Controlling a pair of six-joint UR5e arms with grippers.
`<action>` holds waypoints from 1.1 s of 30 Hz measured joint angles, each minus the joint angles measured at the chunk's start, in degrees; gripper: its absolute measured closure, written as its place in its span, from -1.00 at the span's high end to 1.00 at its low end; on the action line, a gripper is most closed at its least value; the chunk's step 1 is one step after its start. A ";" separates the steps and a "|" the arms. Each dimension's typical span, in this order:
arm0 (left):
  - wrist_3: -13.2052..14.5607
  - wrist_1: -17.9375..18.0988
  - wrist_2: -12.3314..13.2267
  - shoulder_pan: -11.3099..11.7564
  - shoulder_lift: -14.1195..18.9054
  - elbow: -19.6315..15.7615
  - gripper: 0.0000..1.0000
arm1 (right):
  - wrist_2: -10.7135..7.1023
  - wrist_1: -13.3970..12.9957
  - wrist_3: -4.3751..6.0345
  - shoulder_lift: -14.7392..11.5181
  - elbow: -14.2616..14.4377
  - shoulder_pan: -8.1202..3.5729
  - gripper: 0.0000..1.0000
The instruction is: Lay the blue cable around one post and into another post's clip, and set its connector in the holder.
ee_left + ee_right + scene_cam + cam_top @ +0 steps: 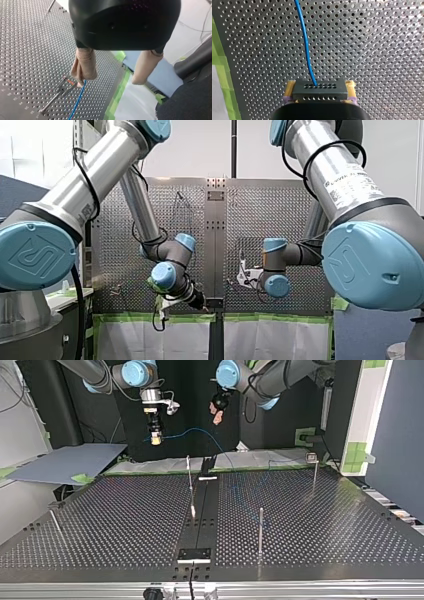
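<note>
My right gripper [320, 85] is shut on a grey perforated connector [319, 90], gripped between its yellow pads [350, 86]. The blue cable [305, 42] leaves the connector's face and runs out over the perforated table. At the top view's upper left, the same gripper [156, 436] hangs above the table's far edge, and the cable [200, 430] arcs from it down towards the table. My left gripper [108, 80] is open with beige pads [85, 66], empty, just above the cable [77, 100] and a clip-topped post [60, 91]. The top view has it [218, 414] right of the right gripper.
Thin metal posts stand on the table [125, 525]: one near the centre strip [190, 480], one at the front right [260, 530], one at the far right [315, 472], one leaning at the left [55, 521]. A black holder plate [195, 555] sits at the front centre. Green tape edges the table.
</note>
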 joint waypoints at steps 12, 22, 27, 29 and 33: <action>-1.45 6.36 -2.97 -0.18 -1.23 1.82 1.00 | -0.18 -0.14 0.10 -0.02 0.01 0.36 -0.95; -5.16 11.13 0.37 -1.72 -1.29 2.97 1.00 | -0.20 -0.37 0.51 -0.05 -0.01 0.45 -0.95; -7.81 13.75 1.83 -2.26 -2.43 4.02 1.00 | -0.28 -0.41 0.63 -0.12 -0.04 0.46 -0.95; -8.84 14.81 1.80 -2.50 -3.32 4.89 1.00 | -0.30 -0.39 0.66 -0.22 -0.05 0.45 -0.95; -10.09 16.85 0.59 -2.87 -5.30 6.84 1.00 | -0.36 0.01 0.68 -0.72 -0.02 0.48 -0.95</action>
